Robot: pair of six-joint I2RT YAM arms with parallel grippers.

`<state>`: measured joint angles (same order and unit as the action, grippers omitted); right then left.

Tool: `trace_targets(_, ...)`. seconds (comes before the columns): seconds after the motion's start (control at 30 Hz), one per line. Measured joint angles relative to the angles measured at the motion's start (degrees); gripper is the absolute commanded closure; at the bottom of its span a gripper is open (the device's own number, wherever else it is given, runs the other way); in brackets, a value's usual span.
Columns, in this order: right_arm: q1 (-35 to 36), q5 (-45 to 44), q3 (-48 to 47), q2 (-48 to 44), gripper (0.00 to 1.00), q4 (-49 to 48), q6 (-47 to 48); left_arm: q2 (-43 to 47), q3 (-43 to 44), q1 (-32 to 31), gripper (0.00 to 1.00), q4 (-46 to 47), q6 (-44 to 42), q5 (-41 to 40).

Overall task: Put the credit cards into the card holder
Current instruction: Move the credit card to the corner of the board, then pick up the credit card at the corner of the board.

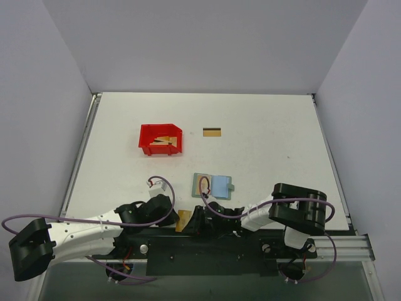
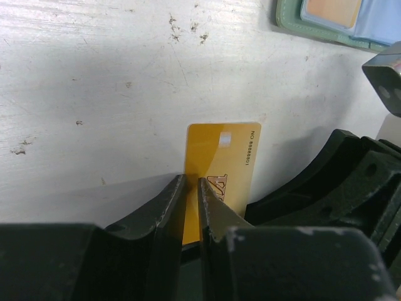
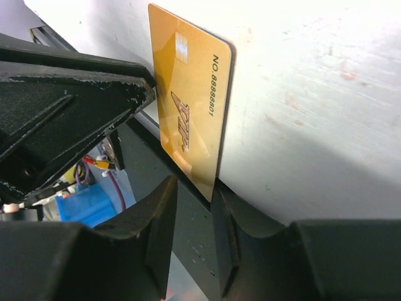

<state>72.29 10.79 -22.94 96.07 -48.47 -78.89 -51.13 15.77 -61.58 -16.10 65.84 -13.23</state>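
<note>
Gold credit card (image 2: 222, 153) sits pinched in the narrow left gripper (image 2: 190, 183), right gripper (image 3: 193, 191) bracketing its corner, grip unclear, card holder (image 1: 212, 185) open at one o'clock

Left arm (image 1: 81, 229): white links, black joint housings, bulky black elbow block. Right arm (image 1: 299, 210): same white-and-black build. Thin purple cable (image 1: 31, 217) along each arm. Left gripper (image 2: 191, 185), right gripper (image 3: 194, 188): matte black fingers, edges scuffed, paint chipped pale. Black base plate (image 1: 188, 254), silver screws (image 1: 144, 249).
</note>
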Motion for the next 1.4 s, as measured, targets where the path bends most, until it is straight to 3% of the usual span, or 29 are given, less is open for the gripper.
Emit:
trace_targets(0.23,-0.33,-1.36,2.40,0.42,0.95,-3.91,-0.81,0.09,0.00,-0.26,0.76,-0.20,0.42,-0.04)
trace_targets(0.37,-0.96,-4.22,2.75,-2.75,1.00,-1.77,0.76,1.46,0.09,-0.28,0.74,-2.25,1.18,-0.48)
trace_targets(0.6,-1.79,-9.60,2.73,-9.03,1.00,4.52,5.92,7.50,2.64,-0.33,0.52,-11.39,1.18,-4.92)
trace_targets(0.67,-1.99,-10.01,2.56,-10.64,1.00,6.93,8.09,9.11,5.09,-0.31,0.40,-12.90,0.63,-6.78)
trace_targets(0.7,-2.34,-9.99,2.38,-11.72,1.00,8.24,9.29,9.77,6.40,-0.24,0.29,-13.18,-0.02,-7.74)
trace_targets(0.77,-3.28,-9.66,1.81,-14.34,1.00,11.37,12.07,10.95,9.16,0.17,0.21,-13.22,-1.64,-9.44)
trace_targets(0.97,-13.84,-2.49,-0.33,-23.82,1.00,17.16,21.64,12.92,13.86,7.23,0.15,-8.02,-8.98,-9.86)
trace_targets(1.1,-22.27,7.58,-3.93,-27.02,1.00,18.29,26.82,12.15,13.92,18.38,0.14,0.02,-13.73,-2.05)
trace_targets(1.23,-29.64,19.96,-6.91,-27.50,1.00,15.96,28.09,7.54,13.51,28.68,0.15,13.49,-14.99,11.45)
trace_targets(1.4,-34.91,32.13,-10.97,-25.90,1.00,13.31,27.74,0.68,13.29,32.28,0.16,27.08,-14.69,23.91)
